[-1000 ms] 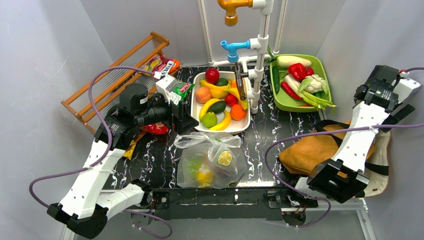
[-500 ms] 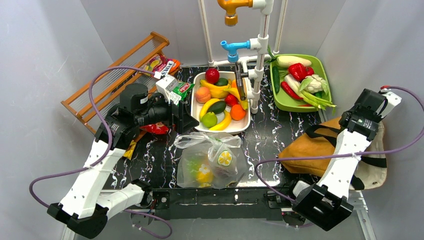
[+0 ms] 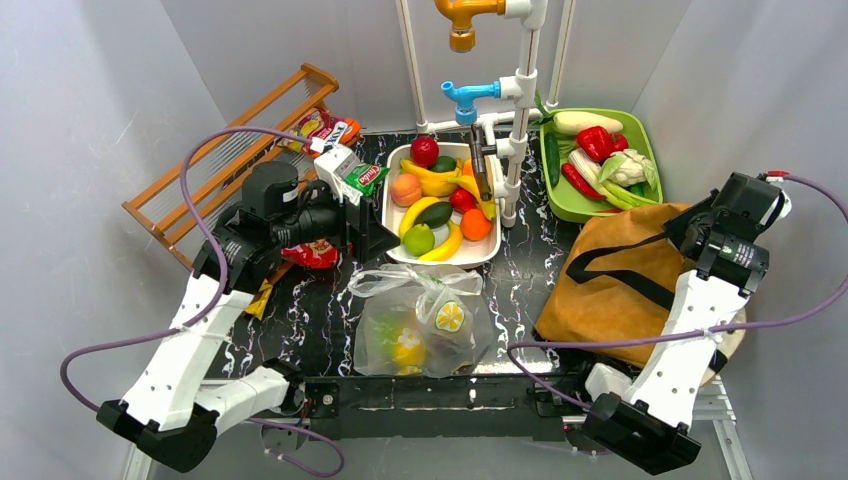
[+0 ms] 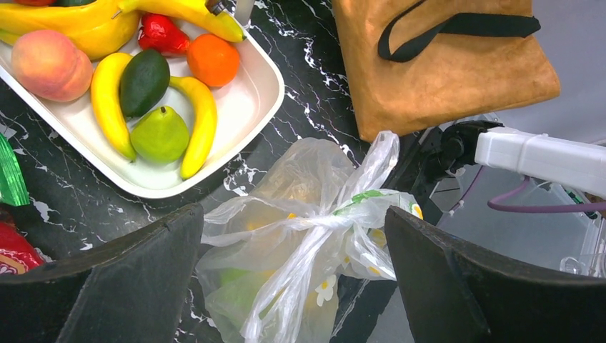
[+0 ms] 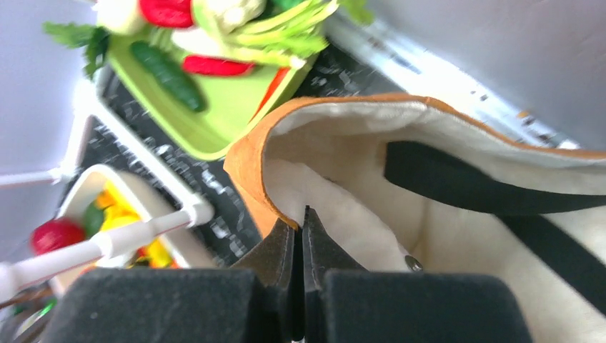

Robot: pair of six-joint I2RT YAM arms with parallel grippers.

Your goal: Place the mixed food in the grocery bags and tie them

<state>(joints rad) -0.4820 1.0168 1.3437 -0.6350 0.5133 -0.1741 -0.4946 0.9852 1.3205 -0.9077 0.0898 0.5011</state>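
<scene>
One of the two bags looks finished: the clear plastic bag (image 3: 425, 320) lies near the table's front edge, its handles knotted and some fruit inside. The tan tote (image 3: 625, 280) stands at the right, cream lining showing and apparently nothing in it, with the right gripper (image 5: 300, 218) pressed together on a fold of its rim. The left gripper (image 4: 291, 221) hangs spread wide above the knotted bag, holding nothing. Most toy fruit (image 4: 161, 107) sits in the white tray (image 4: 257, 93), and snack packets (image 3: 322, 127) lie by the wooden rack (image 3: 215, 175), so filling and tying the tote remain.
</scene>
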